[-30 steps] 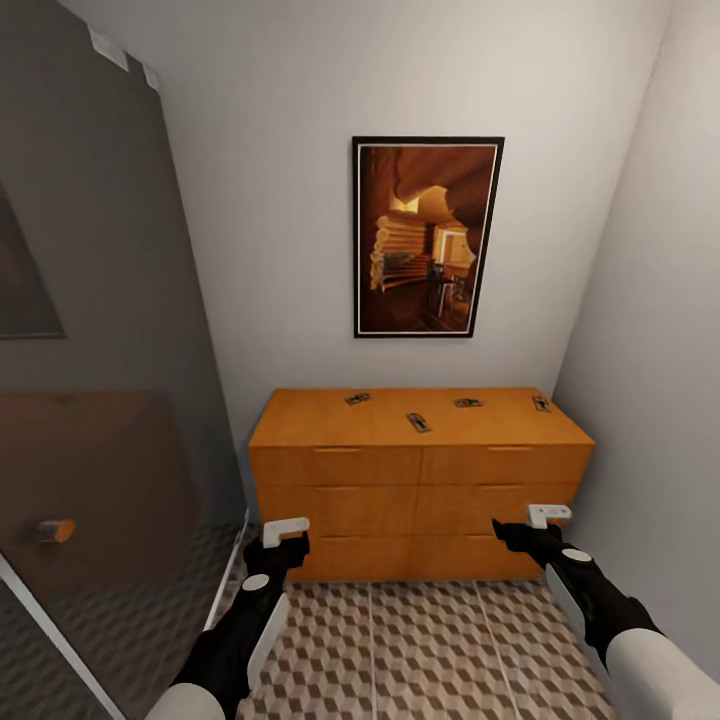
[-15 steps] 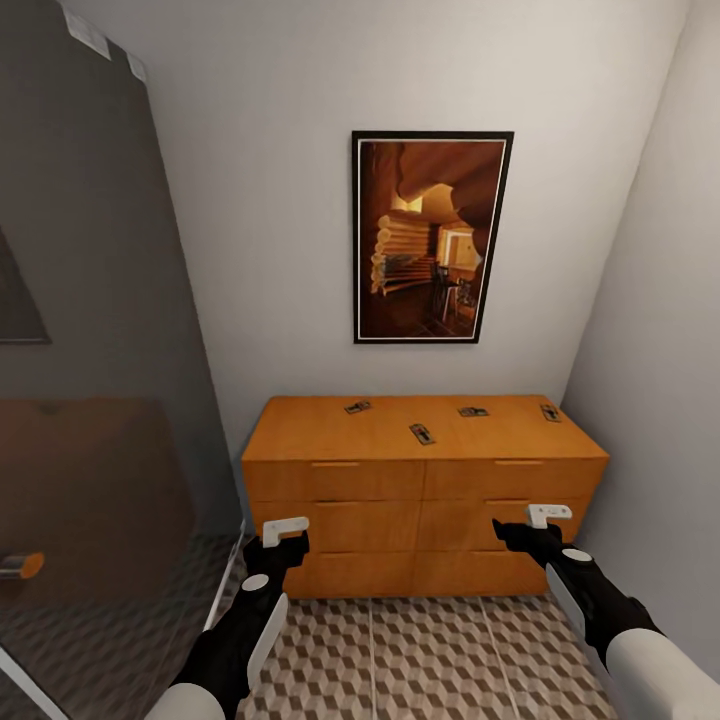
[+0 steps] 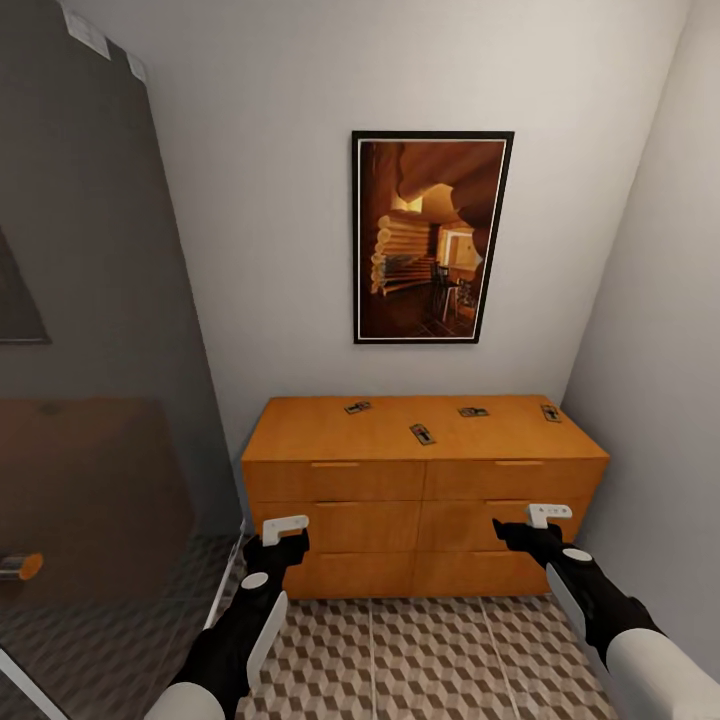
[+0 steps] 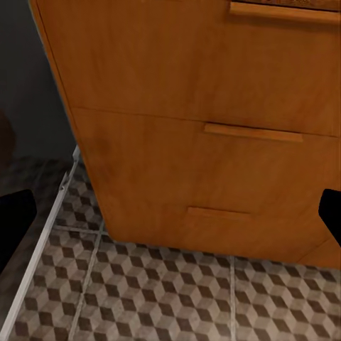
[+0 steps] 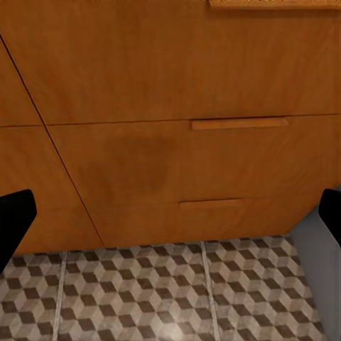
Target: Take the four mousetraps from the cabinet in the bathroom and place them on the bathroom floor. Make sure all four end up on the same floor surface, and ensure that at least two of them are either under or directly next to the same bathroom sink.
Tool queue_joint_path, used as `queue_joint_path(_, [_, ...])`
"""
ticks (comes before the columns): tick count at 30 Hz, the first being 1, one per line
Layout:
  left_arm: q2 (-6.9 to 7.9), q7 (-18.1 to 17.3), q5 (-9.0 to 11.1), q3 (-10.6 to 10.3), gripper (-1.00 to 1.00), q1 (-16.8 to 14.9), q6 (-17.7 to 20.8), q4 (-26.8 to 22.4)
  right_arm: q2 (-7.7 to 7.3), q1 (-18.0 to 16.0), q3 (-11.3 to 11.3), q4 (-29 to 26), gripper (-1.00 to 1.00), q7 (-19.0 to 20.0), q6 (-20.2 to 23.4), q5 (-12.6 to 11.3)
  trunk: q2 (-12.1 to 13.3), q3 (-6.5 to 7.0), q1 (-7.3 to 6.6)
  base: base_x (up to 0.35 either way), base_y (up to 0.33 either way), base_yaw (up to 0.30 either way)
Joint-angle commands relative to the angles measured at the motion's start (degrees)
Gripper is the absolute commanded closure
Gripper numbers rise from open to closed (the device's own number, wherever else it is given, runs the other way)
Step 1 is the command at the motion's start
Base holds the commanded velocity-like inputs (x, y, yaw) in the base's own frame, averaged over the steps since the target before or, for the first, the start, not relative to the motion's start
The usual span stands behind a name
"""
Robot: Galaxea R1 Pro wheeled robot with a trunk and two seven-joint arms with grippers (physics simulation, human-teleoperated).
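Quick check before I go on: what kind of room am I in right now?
Probably a small bathroom nook. Patterned cube tiles cover the bathroom floor, a smoked glass panel like a shower screen stands on the left, and a low wooden cabinet against the back wall carries the four mousetraps under a framed picture.

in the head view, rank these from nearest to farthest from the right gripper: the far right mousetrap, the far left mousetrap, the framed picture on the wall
1. The far right mousetrap, near the right end of the cabinet top, up and behind the right gripper.
2. The far left mousetrap, toward the left part of the top, near its back edge.
3. The framed picture, high on the back wall above the cabinet.
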Motion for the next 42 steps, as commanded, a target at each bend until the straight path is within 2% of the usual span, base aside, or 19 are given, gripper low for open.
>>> queue_joint_path(1, [0.00, 0.4, 0.2, -0.2, -1.00, 0.0, 0.4, -0.2, -0.05, 0.0, 0.0, -0.2, -1.00, 0.2, 0.4, -0.5, -0.1, -0.14, 0.04, 0.000, 0.000, 0.000])
queue_joint_path(5, [0.00, 0.4, -0.1, -0.4, -1.00, -0.1, 2.5, -2.6, -0.39, -0.1, -0.1, -1.5, -1.00, 0.2, 0.8, -0.2, -0.1, -0.14, 0.04, 0.000, 0.000, 0.000])
queue_joint_path(8, [0.00, 0.4, -0.1, -0.4, -1.00, -0.1, 6.2, -5.4, -0.58, -0.1, -0.1, -2.7, -1.00, 0.1, 1.0, -0.2, -0.1, -0.14, 0.04, 0.000, 0.000, 0.000])
queue_joint_path(9, [0.00, 0.4, -0.1, -0.5, -1.00, -0.1, 9.0, -8.0, -0.65, -0.2, -0.1, -3.4, -1.00, 0.1, 1.1, -0.1, -0.1, -0.14, 0.04, 0.000, 0.000, 0.000])
queue_joint_path(13, [0.00, 0.3, 0.0, -0.5, -1.00, -0.2, 13.5, -13.7, -0.73, -0.3, -0.1, -4.7, -1.00, 0.0, 1.1, -0.1, -0.1, -0.14, 0.04, 0.000, 0.000, 0.000])
queue_joint_path(20, [0.00, -0.1, 0.3, -0.4, -1.00, -0.2, 17.1, -20.4, -0.66, -0.4, -0.1, -5.8, -1.00, -0.3, 1.0, -0.4, -0.1, -0.14, 0.04, 0.000, 0.000, 0.000])
queue_joint_path(33, [0.00, -0.3, 0.3, -0.5, -1.00, -1.3, 18.4, -21.3, -0.69, -0.6, -0.1, -9.4, -1.00, -0.2, 2.0, -0.4, -0.1, -0.14, 0.04, 0.000, 0.000, 0.000])
queue_joint_path(42, [0.00, -0.1, 0.3, -1.3, -1.00, -3.5, 21.3, -21.2, -0.80, -2.8, -0.2, -13.0, -1.00, 0.0, 9.7, -0.4, -0.1, -0.14, 0.04, 0.000, 0.000, 0.000])
